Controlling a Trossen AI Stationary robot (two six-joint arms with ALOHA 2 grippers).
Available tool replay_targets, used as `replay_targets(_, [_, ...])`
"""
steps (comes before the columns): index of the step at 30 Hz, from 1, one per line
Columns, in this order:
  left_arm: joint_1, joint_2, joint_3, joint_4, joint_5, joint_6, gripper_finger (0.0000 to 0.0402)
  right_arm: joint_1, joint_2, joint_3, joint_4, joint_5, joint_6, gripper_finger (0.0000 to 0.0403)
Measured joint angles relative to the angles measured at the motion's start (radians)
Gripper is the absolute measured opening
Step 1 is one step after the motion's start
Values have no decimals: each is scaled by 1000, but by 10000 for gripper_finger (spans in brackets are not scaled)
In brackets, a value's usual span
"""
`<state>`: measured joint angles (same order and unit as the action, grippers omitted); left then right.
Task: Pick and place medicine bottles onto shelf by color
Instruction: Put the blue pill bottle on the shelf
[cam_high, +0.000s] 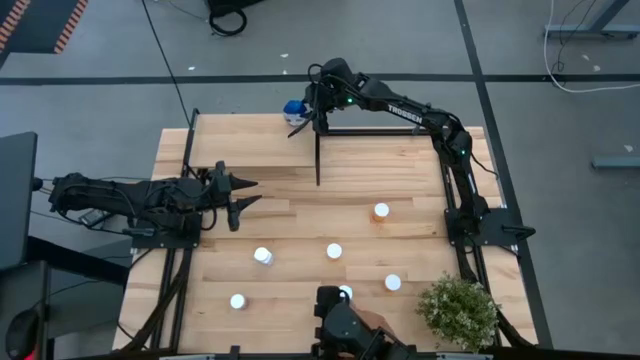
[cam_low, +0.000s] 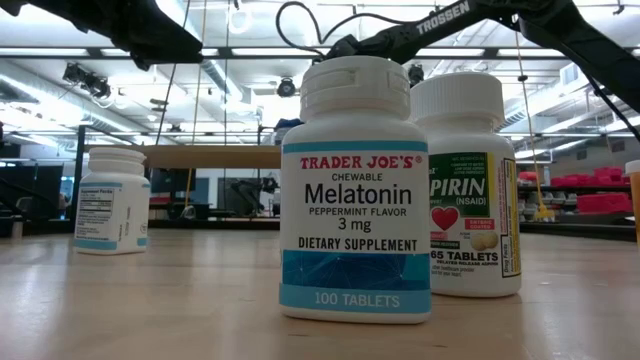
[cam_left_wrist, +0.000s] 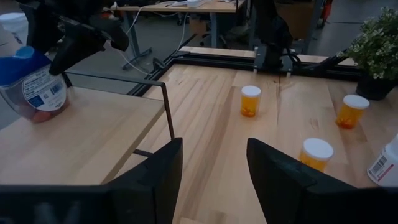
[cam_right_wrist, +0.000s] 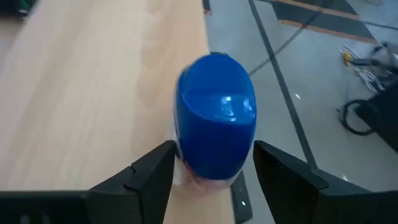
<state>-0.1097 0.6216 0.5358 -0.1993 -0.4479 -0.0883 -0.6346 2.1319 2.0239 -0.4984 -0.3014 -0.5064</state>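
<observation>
Blue-topped bottle (cam_right_wrist: 215, 118) stands at the shelf's (cam_left_wrist: 93, 130) far edge between the right gripper's (cam_high: 312, 105) parted fingers, not clamped. It looks light, rigid and slick, best pinched across its clear body below the cap. Only the low view reads labels, Melatonin bottle (cam_low: 355, 190); left gripper (cam_high: 240, 197) waits, partly open.

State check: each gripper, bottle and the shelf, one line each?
Right gripper: open, fingers either side of the blue-topped bottle.
Blue-topped bottle: upright on the shelf, capped.
Left gripper: open, holding nothing, over the table's left side.
Orange bottles: upright on the table, white caps on.
Melatonin bottle: upright, capped.
Aspirin bottle: upright, capped, right behind it.
</observation>
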Motion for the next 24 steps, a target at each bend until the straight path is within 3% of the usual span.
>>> replay_targets(5, [0, 0, 0, -2, 0, 4, 185, 0, 0, 7, -14, 49, 65, 225])
replay_targets(13, [0, 0, 0, -2, 0, 6, 185, 6, -9, 96, -175, 43, 122, 225])
replay_targets(19, [0, 0, 0, -1, 0, 2, 181, 7, -10, 185, -175, 46, 127, 226])
replay_targets(24, [0, 0, 0, 0, 0, 3, 185, 39, -11, 265, -154, 46, 232, 226])
